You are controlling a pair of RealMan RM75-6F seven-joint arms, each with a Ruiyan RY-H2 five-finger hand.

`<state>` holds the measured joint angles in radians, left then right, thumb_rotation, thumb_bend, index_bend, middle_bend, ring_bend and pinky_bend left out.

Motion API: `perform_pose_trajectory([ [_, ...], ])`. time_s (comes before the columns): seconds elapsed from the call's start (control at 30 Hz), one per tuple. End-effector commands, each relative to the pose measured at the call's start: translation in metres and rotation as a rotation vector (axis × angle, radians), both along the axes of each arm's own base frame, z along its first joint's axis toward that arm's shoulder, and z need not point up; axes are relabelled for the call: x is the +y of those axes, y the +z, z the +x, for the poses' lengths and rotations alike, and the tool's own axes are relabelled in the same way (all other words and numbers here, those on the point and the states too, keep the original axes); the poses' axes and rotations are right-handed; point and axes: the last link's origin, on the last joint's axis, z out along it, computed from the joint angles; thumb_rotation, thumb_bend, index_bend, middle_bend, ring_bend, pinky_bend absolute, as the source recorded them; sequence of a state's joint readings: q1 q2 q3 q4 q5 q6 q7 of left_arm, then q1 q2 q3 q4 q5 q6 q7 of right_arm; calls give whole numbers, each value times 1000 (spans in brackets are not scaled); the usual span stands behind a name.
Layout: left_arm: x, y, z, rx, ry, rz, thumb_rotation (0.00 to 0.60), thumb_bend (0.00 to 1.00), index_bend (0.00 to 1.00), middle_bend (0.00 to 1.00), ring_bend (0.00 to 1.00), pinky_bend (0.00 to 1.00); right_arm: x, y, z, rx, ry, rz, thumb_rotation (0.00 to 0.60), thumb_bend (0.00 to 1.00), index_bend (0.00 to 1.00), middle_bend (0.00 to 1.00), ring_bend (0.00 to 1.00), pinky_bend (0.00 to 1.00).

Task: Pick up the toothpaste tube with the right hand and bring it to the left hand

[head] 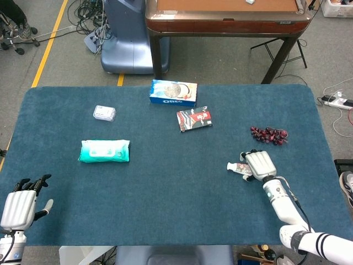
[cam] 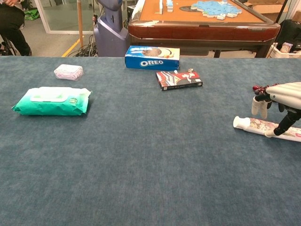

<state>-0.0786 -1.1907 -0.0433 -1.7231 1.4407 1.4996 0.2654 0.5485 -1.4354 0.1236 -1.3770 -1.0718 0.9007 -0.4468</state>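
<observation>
While "OREO" reads on the blue box (cam: 152, 58), right robot hand (head: 259, 164) hovers over toothpaste tube (cam: 263, 127) on tabletop (cam: 141, 155), fingers spread, thumb touching tube.

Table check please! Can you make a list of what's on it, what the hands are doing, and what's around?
Surface: blue table, flat.
Job's things: toothpaste lying on the table.
Clutter: Oreo box, red packet, wipes, small pack, grapes.
Hands: right hand over the toothpaste, fingers spread, not gripping; left hand open, near edge.
Cables: on floor; power strip.
Surroundings: brown table behind.
</observation>
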Motion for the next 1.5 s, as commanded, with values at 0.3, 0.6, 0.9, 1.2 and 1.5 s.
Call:
perform_pose_trajectory([
  [0.3,1,-2,0,-1,-1,-4,600,270,202,374,386,163,-5,-9,-1,5,-3,18,600,238,367,438,283,377],
  [0.6,0,-1,-2,-2,5,-2,600,270,202,374,386,163,-5,-15,-4,17,-13,38,600,309,367,438,285,377],
  [0.9,1,-3,-3,-4,6,-5,600,270,202,374,386,163,-3,-16,-6,31,-15,55,600,422,397,467,313,377],
  [1.2,7,-4,2,-6,-16,-19,600,270,202,374,386,163,-7,-17,11,41,41,113,600,910,557,586,443,403],
  [1.5,20,-2,13,17,-74,-65,600,270,202,374,386,163,-23,-11,44,41,108,188,600,1000,725,704,613,533],
])
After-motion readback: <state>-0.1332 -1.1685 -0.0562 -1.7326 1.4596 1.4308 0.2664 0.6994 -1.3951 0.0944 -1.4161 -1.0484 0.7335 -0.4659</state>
